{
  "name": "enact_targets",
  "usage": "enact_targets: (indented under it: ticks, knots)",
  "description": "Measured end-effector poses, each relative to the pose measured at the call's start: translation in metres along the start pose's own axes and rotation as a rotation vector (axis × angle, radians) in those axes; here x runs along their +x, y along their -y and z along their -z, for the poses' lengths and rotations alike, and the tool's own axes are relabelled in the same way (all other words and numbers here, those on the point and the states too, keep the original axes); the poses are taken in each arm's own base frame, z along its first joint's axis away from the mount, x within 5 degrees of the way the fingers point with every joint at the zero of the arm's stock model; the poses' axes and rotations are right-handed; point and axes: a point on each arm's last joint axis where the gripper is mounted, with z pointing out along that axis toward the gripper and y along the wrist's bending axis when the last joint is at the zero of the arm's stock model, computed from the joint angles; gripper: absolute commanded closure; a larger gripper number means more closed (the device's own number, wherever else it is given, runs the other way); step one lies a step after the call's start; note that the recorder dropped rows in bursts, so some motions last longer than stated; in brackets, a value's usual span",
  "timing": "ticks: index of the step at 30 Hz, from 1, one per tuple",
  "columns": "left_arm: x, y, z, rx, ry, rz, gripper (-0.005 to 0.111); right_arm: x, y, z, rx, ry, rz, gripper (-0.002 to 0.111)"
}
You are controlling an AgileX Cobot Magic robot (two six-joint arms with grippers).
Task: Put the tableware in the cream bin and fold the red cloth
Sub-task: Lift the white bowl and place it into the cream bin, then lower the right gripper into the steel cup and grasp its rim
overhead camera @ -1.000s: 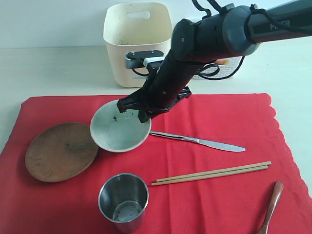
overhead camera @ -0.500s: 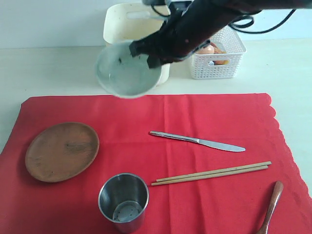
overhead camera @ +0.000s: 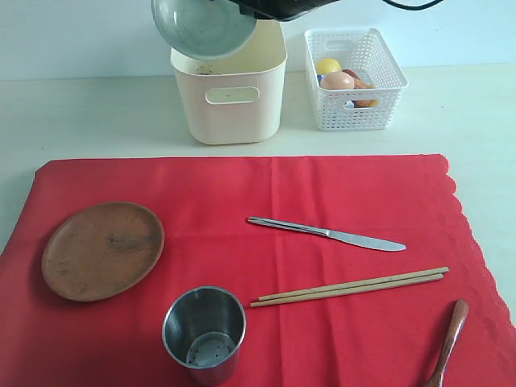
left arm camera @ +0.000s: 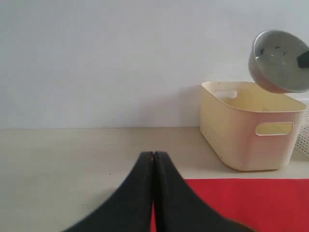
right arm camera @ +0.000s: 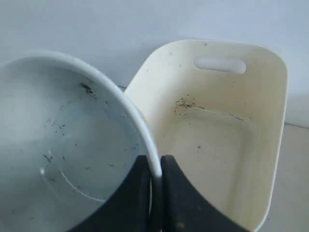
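One piece of tableware is in the air: the white bowl with the speckled inside hangs tilted, its rim pinched in your right pincer, whose two dark fingers are pressed onto either side of the thin edge. The tall cream plastic bin with oval cut-out handles stands directly under the pincer, and in the right wrist view its open mouth lies just past the fingertips, beside the bowl, not squarely beneath it.

The step in hand looks like the first drop-off. Your next move calls for carrying the bowl a little further over the opening, lowering it past the bin's rim, and only then spreading the fingers. Released from this tilt and height, the bowl could clip the near wall.

Five pieces wait well below the pincer, all on the large bright red cloth:
- the round brown wooden plate
- the steel cup, standing upright
- the silver table knife
- the pale wooden chopsticks, lying side by side
- the brown wooden spoon, at the frame's edge

The cloth lies flat and unfolded. The white lattice-sided basket, with food in it, sits just beside the bin.

Your right arm reaches in high, and only a dark sliver of it shows at the top of the exterior view. Your left pincer is pressed together on nothing and points level across the tabletop, well apart from the bin.
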Motion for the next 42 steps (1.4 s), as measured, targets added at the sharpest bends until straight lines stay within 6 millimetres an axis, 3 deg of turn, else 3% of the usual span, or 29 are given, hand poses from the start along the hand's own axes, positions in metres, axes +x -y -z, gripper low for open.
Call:
enact_targets:
  ticks: [6, 12, 17, 22, 26, 36, 42]
  knots:
    - [0.0, 0.0, 0.0, 0.0, 0.0, 0.0, 0.105, 0.008, 0.017, -0.036, 0.037, 0.041, -0.069, 0.108]
    - [0.0, 0.0, 0.0, 0.0, 0.0, 0.0, 0.105, 0.018, 0.025, -0.059, 0.055, 0.067, -0.215, 0.107]
    - [0.0, 0.0, 0.0, 0.0, 0.0, 0.0, 0.105, 0.026, 0.031, -0.068, 0.066, 0.067, -0.281, 0.088]
    - [0.0, 0.0, 0.0, 0.0, 0.0, 0.0, 0.105, 0.022, 0.031, -0.067, 0.067, 0.094, -0.286, 0.061]
    - [0.0, 0.0, 0.0, 0.0, 0.0, 0.0, 0.105, 0.02, 0.032, -0.067, 0.07, 0.109, -0.272, 0.048]
    - [0.0, 0.0, 0.0, 0.0, 0.0, 0.0, 0.105, 0.02, 0.027, -0.059, 0.053, 0.025, -0.268, 0.046]
    - [0.0, 0.0, 0.0, 0.0, 0.0, 0.0, 0.105, -0.003, 0.016, -0.019, 0.07, -0.062, -0.059, 0.046]
